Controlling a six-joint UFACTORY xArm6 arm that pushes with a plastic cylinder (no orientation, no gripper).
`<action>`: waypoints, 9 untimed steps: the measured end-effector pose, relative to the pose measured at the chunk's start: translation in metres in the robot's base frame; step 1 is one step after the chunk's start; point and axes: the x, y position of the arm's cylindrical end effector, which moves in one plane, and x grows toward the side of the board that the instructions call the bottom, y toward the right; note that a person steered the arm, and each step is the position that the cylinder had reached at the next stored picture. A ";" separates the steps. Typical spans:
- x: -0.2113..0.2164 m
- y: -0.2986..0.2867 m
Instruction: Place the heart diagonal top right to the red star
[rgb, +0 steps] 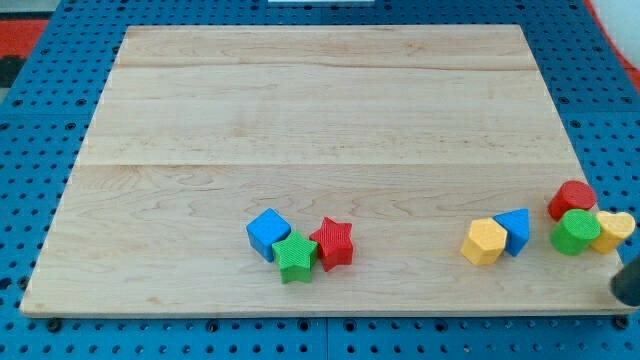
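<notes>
The yellow heart (613, 230) lies at the board's right edge, touching a green round block (573, 232) on its left. The red star (333, 243) lies near the bottom middle, touching a green star (295, 257) on its left. My tip (627, 296) shows as a dark rod end at the view's right edge, just below the heart and slightly to its right. It is far to the right of the red star.
A blue cube (268, 233) sits left of the green star. A yellow hexagon (484, 241) and a blue triangle (515, 230) lie together left of the heart group. A red round block (572, 199) sits above the green round block. The wooden board (320, 110) rests on blue pegboard.
</notes>
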 end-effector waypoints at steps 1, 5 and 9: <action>-0.003 0.041; -0.056 0.028; -0.131 -0.130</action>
